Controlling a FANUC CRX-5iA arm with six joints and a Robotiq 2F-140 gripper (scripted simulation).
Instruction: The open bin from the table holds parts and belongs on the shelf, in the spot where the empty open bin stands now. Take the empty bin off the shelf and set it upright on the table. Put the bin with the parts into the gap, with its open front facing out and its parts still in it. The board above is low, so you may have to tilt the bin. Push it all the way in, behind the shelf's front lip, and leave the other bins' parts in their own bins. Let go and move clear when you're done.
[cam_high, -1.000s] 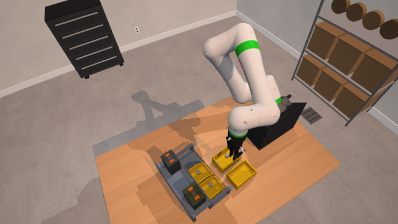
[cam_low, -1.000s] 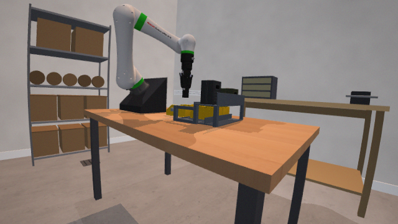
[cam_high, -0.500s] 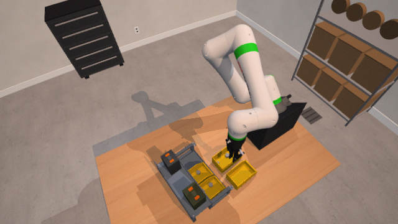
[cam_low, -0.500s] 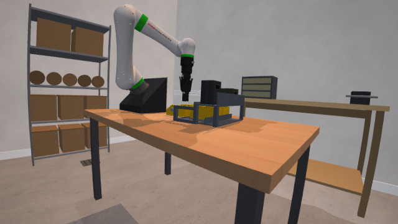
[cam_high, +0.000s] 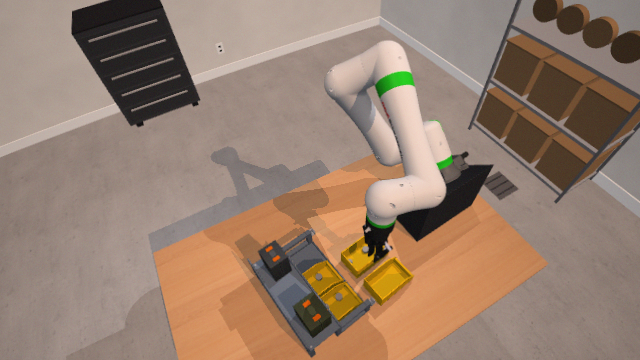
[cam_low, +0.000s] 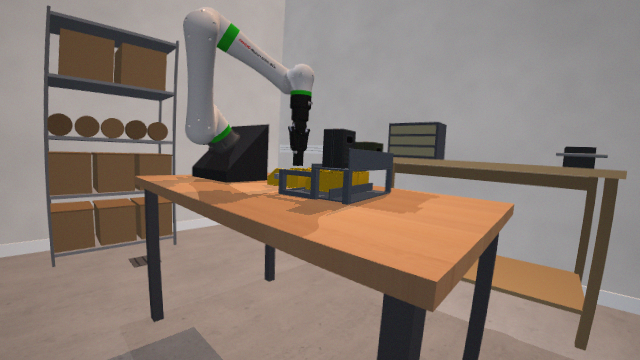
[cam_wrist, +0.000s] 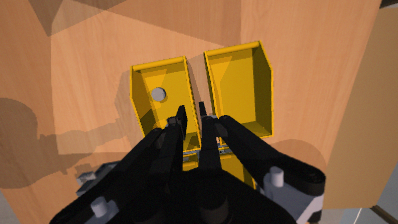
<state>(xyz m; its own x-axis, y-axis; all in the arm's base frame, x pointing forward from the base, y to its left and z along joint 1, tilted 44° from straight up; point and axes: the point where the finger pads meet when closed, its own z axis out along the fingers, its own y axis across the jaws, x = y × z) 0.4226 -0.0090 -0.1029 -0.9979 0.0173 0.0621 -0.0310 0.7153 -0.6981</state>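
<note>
The top view looks steeply down from high above, taking in the whole wooden table (cam_high: 465, 280), the arm and much floor. The exterior view stands low at the table's far corner, facing level across the table (cam_low: 380, 235) toward the small grey shelf (cam_low: 372, 161) and the storage rack (cam_low: 48, 150). The wrist view looks straight down, close, past the gripper (cam_wrist: 192, 114) onto two yellow bins, which the top view also shows
</note>
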